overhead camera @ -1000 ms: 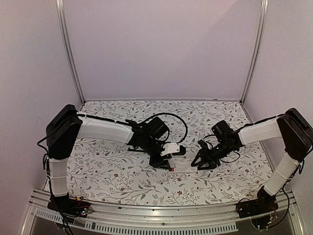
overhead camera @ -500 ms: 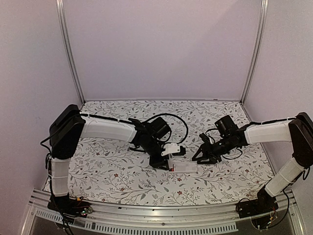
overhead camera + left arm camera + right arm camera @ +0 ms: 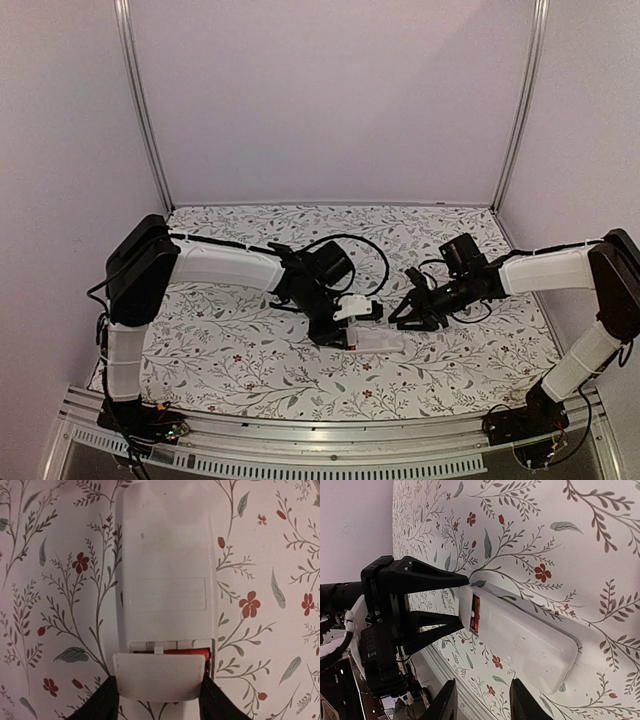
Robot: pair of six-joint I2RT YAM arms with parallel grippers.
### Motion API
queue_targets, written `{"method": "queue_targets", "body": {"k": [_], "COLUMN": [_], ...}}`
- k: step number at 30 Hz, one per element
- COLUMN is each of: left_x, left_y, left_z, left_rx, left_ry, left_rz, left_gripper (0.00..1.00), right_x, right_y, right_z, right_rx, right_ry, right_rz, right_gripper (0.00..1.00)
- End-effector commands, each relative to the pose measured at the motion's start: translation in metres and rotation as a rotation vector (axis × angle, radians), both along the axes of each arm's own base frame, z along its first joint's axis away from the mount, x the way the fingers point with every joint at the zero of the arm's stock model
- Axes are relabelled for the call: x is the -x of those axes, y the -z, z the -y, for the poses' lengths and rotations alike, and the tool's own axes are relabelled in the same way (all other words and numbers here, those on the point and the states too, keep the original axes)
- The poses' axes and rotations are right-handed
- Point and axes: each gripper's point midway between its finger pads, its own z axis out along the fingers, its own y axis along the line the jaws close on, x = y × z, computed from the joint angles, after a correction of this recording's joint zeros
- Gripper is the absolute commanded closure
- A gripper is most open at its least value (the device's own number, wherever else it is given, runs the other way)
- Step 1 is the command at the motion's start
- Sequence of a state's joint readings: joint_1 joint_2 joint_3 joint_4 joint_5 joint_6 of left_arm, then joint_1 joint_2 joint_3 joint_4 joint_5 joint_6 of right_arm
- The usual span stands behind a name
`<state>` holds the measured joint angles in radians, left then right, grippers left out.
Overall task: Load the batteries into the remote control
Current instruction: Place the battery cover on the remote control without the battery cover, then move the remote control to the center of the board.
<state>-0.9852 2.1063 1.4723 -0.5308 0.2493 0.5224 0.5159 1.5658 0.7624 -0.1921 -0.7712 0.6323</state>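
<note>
From above we see two arms stretched inward over a table (image 3: 230, 360) with a floral cloth. The remote (image 3: 380, 342) lies near the middle between them, white back up. The left gripper (image 3: 345, 330) sits at the remote's left end and the right gripper (image 3: 408, 314) is near its right end, but this view is too small to show how the fingers stand. The left wrist camera fills that gap — its two black fingers (image 3: 102, 707) press against either side of a small white cover (image 3: 159, 676), gripping it at the remote's near end. In the open slot just past the cover, an orange battery (image 3: 175, 651) lies crosswise. The right wrist camera looks along the remote from its other end — the orange shows as a thin strip at the open compartment. The right gripper's own fingers (image 3: 445, 702) are parted a little, with nothing between them and clear of the remote. The remote's back has a faint rectangular outline and the cover a faint oval, but we can read nothing in either.
</note>
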Motion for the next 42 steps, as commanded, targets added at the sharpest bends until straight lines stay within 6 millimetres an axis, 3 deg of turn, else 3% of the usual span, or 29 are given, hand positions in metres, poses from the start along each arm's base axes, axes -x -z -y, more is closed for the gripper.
{"method": "queue_targets", "body": {"k": [1,16,28,31,35,37,39,42], "left_x": [0.005,0.005,-0.004,-0.011,-0.036,-0.036,-0.036,-0.027], "left_y": [0.009,0.001,-0.059,-0.077,-0.105,-0.115,-0.118,-0.105], "left_z": [0.0,0.001,0.001,-0.002,-0.016,-0.023,-0.026,-0.031], "left_rx": [-0.035,-0.032,0.122,0.181,0.355,0.45,0.533,0.569], "left_ry": [0.004,-0.001,-0.065,-0.142,-0.381,-0.446,-0.51,-0.525], "left_rz": [-0.011,0.005,0.105,0.123,0.117,0.065,-0.021,-0.142], "left_gripper": [0.46,0.38,0.01,0.0,0.0,0.0,0.01,0.0], "right_x": [0.003,0.004,0.0,-0.002,-0.002,-0.001,-0.001,0.001], "right_y": [0.009,0.01,0.004,-0.001,-0.006,-0.009,-0.014,-0.023], "right_z": [0.002,0.003,0.003,0.002,0.002,-0.001,-0.003,-0.01], "right_rx": [-0.001,0.002,0.007,0.007,0.003,-0.014,-0.034,-0.053], "right_ry": [0.003,0.005,0.002,-0.013,-0.035,-0.052,-0.068,-0.1], "right_rz": [-0.026,-0.028,0.009,0.043,0.078,0.082,0.085,0.107], "right_gripper": [0.64,0.63,0.6,0.57,0.57,0.56,0.55,0.54]}}
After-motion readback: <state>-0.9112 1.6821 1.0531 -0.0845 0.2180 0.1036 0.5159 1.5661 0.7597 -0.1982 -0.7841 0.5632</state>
